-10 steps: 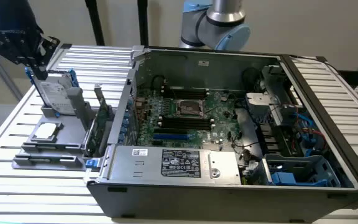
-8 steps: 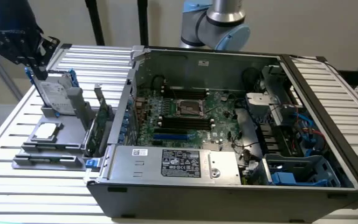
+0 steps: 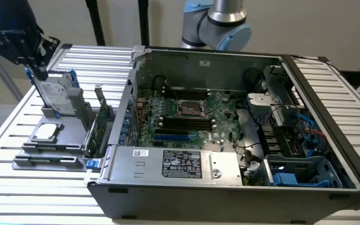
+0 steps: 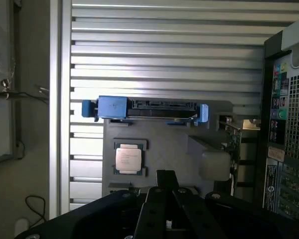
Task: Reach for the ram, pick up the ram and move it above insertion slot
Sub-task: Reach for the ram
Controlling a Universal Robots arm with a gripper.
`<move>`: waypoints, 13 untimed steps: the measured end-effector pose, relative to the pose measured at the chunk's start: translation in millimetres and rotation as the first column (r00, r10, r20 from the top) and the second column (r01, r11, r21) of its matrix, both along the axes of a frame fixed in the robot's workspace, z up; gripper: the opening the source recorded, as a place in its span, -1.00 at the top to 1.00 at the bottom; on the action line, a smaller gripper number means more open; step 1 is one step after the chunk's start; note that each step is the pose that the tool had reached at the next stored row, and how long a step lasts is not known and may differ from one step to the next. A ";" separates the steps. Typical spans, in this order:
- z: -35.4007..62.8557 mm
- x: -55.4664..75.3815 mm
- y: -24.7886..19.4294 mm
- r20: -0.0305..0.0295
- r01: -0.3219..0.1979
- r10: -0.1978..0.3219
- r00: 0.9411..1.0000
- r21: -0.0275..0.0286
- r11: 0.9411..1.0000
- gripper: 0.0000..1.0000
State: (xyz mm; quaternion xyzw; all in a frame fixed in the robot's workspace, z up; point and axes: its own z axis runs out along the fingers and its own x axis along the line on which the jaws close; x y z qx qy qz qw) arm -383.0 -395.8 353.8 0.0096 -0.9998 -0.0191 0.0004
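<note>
- The gripper [image 3: 41, 75] hangs over the far end of the gray fixture tray [image 3: 42, 161], fingers pressed together. In the wrist view the two dark fingertips [image 4: 165, 175] meet flush.
- Right under it, a hard drive [image 3: 57, 96] stands on edge in a blue-railed caddy at the tray's far edge. In the wrist view it is a bar with blue ends [image 4: 144, 108].
- A processor chip [image 3: 47, 132] lies flat mid-tray, silver lid up [image 4: 128, 159].
- Now the ram. Green circuit board [image 3: 99, 131] stands upright along the tray edge nearest the case, just beside the case wall. I cannot separate a slim stick from the larger card there, so its chips and outline can't be made out.
- The tray sits on the slatted aluminium bench [image 3: 17, 197] toward the exterior view's left edge. The open computer case [image 3: 230, 197] is mid-bench, just beside it.
- Inside the case, the black memory sockets [image 3: 183, 123] lie in rows next to the processor socket [image 3: 189, 108], well apart from the gripper.
</note>
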 end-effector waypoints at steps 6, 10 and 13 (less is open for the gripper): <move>-0.4 0.2 -14.8 0.000 0.000 0.000 1.000 0.000 1.000 0.80; -0.9 1.4 -32.9 0.000 0.000 0.000 1.000 0.000 1.000 0.80; -1.9 2.4 -46.4 -0.001 0.000 0.000 1.000 0.000 1.000 0.80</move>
